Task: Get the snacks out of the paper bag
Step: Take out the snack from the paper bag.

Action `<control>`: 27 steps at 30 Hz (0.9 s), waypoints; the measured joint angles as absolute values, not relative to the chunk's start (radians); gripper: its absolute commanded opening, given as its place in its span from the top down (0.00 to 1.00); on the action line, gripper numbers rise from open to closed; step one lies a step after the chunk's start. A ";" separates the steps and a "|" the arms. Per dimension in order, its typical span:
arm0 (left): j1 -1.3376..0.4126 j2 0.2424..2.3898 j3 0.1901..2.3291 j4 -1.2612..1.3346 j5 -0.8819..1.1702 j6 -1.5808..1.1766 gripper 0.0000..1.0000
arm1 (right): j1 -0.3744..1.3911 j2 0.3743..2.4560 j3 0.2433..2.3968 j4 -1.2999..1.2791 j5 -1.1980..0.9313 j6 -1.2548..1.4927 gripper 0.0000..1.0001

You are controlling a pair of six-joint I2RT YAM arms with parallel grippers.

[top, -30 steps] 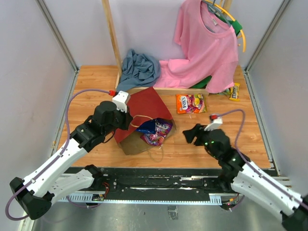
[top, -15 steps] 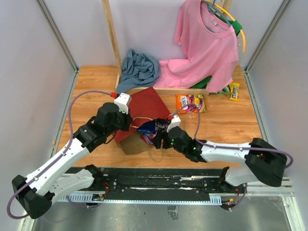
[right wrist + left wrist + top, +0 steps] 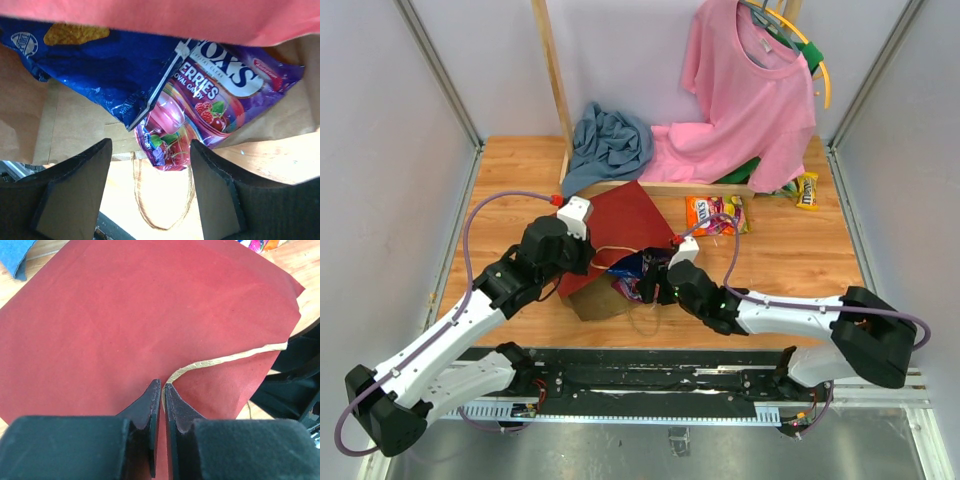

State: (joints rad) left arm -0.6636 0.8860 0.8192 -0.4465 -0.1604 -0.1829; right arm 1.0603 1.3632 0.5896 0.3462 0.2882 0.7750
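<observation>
**Paper bag on its side**

Pale walls [image 3: 380,150] enclose the wooden desk [image 3: 790,270]. The paper bag [image 3: 620,215] lies mid-desk, with a blue chip bag [image 3: 100,65] and a purple candy packet [image 3: 200,107] at its mouth. The left hand [image 3: 163,390] pinches the twine handle [image 3: 225,359]; the right hand [image 3: 150,150] gapes wide, facing the packets.

purple packet [image 3: 200,107], just ahead of right claw [image 3: 150,149]: "FOX'S", "BERRIES", "OVAL CANDY" | blue bag [image 3: 95,62], ahead-left of claw: round logo, unreadable | orange packet [image 3: 715,214], far beyond claw: print too small
</observation>
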 measured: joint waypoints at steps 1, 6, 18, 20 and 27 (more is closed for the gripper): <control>-0.664 0.886 0.818 -0.447 -0.160 -0.183 0.88 | 1.060 1.351 0.589 0.335 0.301 0.778 0.35; -0.659 0.884 0.818 -0.443 -0.151 -0.183 0.88 | 1.060 1.347 0.580 0.326 0.329 0.781 0.39; -0.646 0.877 0.800 -0.434 -0.120 -0.183 0.88 | 1.040 1.485 0.612 0.316 0.276 0.772 0.41; -0.644 0.877 0.798 -0.433 -0.117 -0.183 0.88 | 1.039 1.499 0.620 0.315 0.271 0.773 0.41; -0.643 0.876 0.791 -0.427 -0.110 -0.183 0.88 | 1.039 1.533 0.673 0.257 0.265 0.778 0.37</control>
State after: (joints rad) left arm -0.6426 0.8764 0.7914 -0.4274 -0.1101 -0.1833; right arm 1.0386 1.5330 0.6731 0.2573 0.2649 0.7776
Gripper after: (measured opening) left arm 0.122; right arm 0.610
